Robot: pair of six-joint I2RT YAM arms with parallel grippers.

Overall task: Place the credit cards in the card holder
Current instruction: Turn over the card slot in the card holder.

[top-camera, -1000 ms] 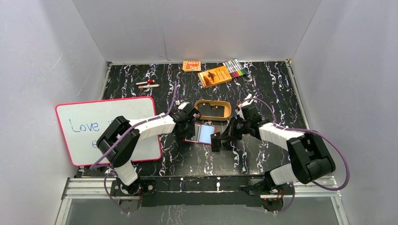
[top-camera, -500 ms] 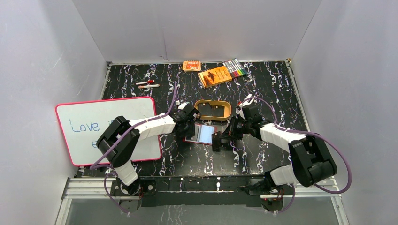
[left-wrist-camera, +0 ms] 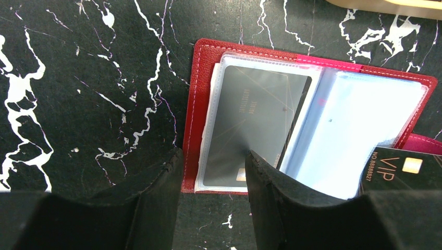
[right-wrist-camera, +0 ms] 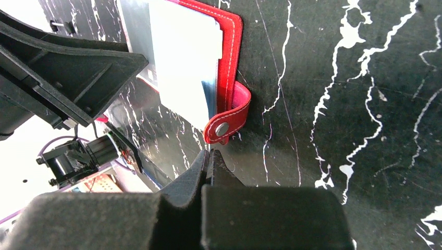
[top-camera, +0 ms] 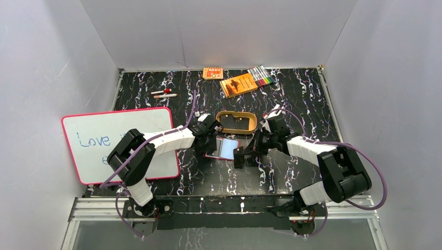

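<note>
The card holder (left-wrist-camera: 194,104) is laid open on the marbled table (left-wrist-camera: 94,94), with one credit card (left-wrist-camera: 250,125) seen inside its left sleeve. Its left edge is straddled by the parted fingers of the left gripper (left-wrist-camera: 212,156). A black VIP card (left-wrist-camera: 398,172) is pinched in the closed right gripper (right-wrist-camera: 208,156) over the right sleeve's near corner.

You've a stitched, leather-like card holder (left-wrist-camera: 194,104), glossy clear plastic sleeves (left-wrist-camera: 344,130), a smooth dark credit card (left-wrist-camera: 396,172) and a polished marbled desk (left-wrist-camera: 78,78).
</note>
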